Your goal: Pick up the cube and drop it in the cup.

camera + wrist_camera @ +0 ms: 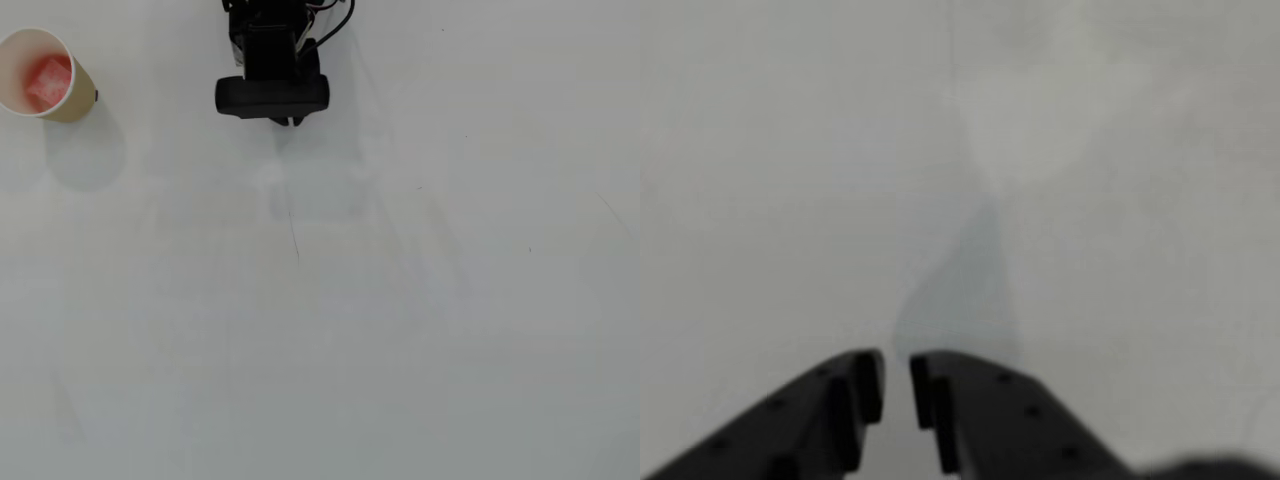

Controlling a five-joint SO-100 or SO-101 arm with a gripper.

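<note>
Overhead view shows cube point(48, 80) inside cup point(78, 103), well apart from nearly closed, empty jaws point(290, 121).

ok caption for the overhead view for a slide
Cube resting inside the cup at upper left; gripper empty at top centre.

The plain white, matte surface point(400, 330) beneath me spreads across the whole overhead view, marked only by a thin dark hairline scratch point(294, 238) near the middle and a few tiny specks toward the right. Standing directly on it at the far upper left of that view is the tan paper cup point(72, 104) with a white inside and rolled rim, throwing a soft grey shadow onto the surface just below it. In my wrist view the surface point(790, 150) is a blurred pale grey.
</note>
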